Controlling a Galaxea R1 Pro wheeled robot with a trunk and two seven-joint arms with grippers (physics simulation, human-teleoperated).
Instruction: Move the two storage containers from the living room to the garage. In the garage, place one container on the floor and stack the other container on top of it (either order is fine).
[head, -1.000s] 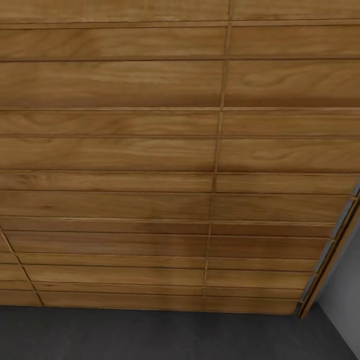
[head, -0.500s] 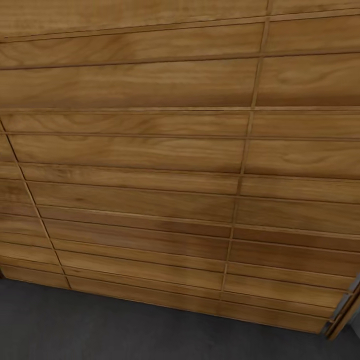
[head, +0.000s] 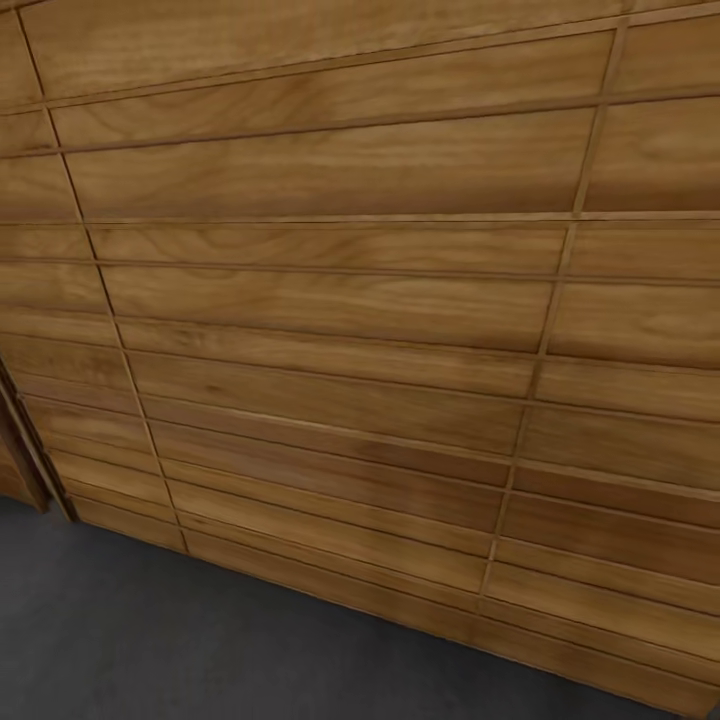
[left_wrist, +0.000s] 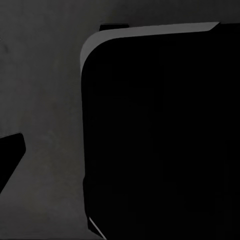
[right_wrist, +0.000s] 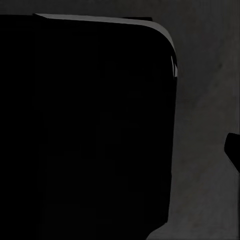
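Where dark floor (head: 200, 640) meets slatted wooden door (head: 340, 330), tool state indiscernible

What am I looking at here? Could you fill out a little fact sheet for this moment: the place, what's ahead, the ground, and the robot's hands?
Place: looks like a garage
Ahead: a wooden slatted door, close up, spanning most of the head view
Door edge: a vertical edge shows at the view's left
Ground: dark grey rough floor below the door
Orange bins: none to report from these pictures
Wrist cameras: each shows a large black rounded shape over dark grey floor
Hands: cannot tell whether open or shut
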